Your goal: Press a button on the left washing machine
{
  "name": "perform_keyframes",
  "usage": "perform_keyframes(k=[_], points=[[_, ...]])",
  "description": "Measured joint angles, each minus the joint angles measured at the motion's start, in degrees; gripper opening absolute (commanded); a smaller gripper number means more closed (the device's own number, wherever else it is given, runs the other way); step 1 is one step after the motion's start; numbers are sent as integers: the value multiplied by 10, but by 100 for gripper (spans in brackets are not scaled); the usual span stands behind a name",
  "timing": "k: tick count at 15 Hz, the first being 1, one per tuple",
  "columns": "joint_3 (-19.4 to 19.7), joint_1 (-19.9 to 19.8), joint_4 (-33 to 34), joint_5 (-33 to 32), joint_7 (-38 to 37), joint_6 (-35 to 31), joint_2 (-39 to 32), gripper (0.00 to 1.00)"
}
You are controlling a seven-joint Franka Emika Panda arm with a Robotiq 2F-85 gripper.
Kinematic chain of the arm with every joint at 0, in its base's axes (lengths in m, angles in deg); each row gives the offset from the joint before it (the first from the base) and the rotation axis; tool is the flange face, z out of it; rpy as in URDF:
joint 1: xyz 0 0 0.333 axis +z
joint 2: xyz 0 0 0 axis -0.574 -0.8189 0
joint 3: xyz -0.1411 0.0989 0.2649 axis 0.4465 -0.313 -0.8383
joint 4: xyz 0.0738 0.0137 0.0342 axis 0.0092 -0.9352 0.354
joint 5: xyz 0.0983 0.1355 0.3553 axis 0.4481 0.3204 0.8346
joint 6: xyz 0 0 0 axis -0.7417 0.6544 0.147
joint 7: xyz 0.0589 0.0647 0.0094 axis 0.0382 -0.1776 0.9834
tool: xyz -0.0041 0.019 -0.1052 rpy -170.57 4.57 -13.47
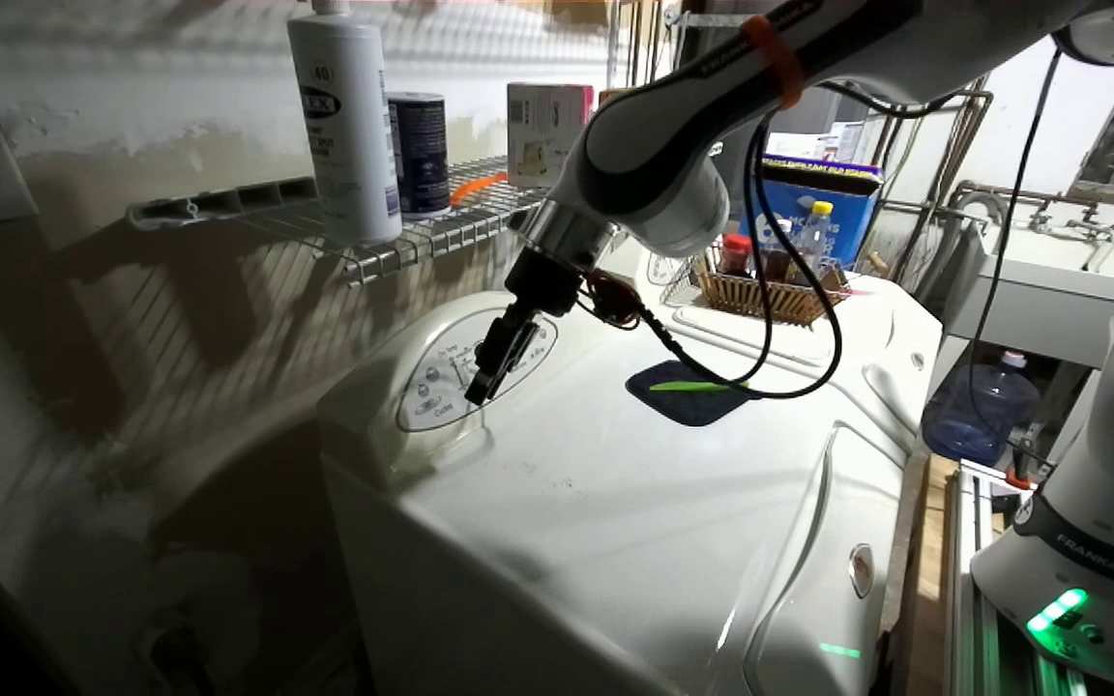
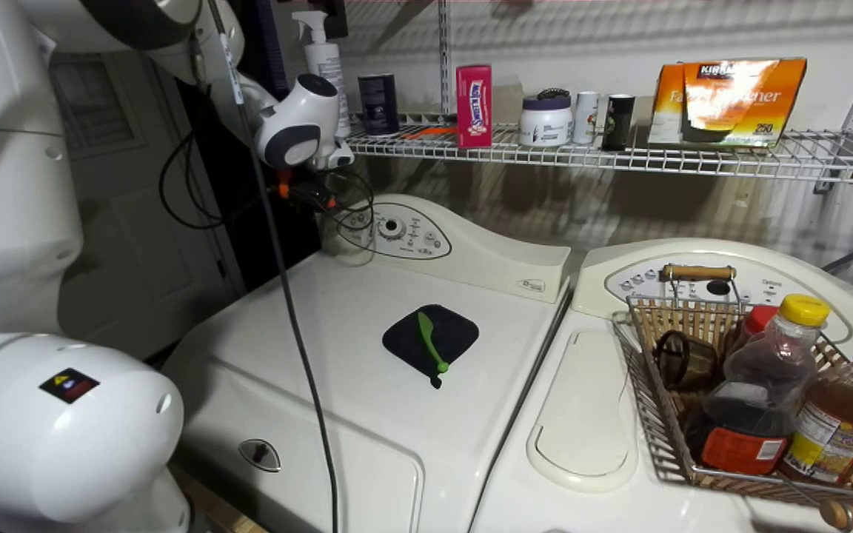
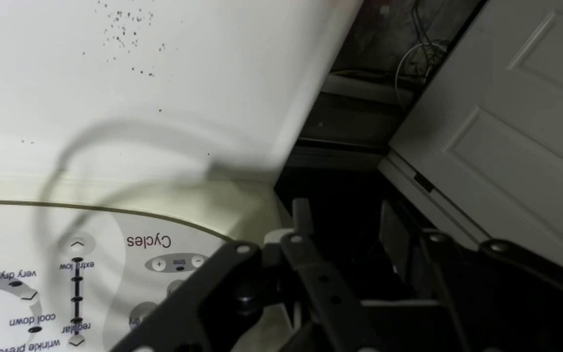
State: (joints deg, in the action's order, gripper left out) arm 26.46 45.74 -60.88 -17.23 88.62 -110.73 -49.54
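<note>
By the oval white panel (image 1: pixel 445 371) on the left glossy white washer (image 1: pixel 605 464), black jointed hand (image 3: pixel 346 219) just hangs; fingers (image 3: pixel 303 218) about half open.

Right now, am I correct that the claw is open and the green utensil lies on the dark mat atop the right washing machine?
Not quite: the dark mat under the green utensil is on the left washing machine, as an exterior view shows. The claw is indeed open, as the wrist view shows.
</note>
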Motion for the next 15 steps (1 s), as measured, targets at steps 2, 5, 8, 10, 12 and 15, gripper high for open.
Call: perform_keyframes(k=[2,5,8,10,12,15], points=[[-12,-13,22,5,7,-29,-33,1],[-25,-28,48,5,6,-71,-75,0],[-31,-33,68,2,-2,-102,-108,0],[-35,-34,81,-1,-13,-124,-127,0],[-38,-34,95,-11,-27,-145,-144,0],[-39,-34,112,-48,-64,-167,-165,0]])
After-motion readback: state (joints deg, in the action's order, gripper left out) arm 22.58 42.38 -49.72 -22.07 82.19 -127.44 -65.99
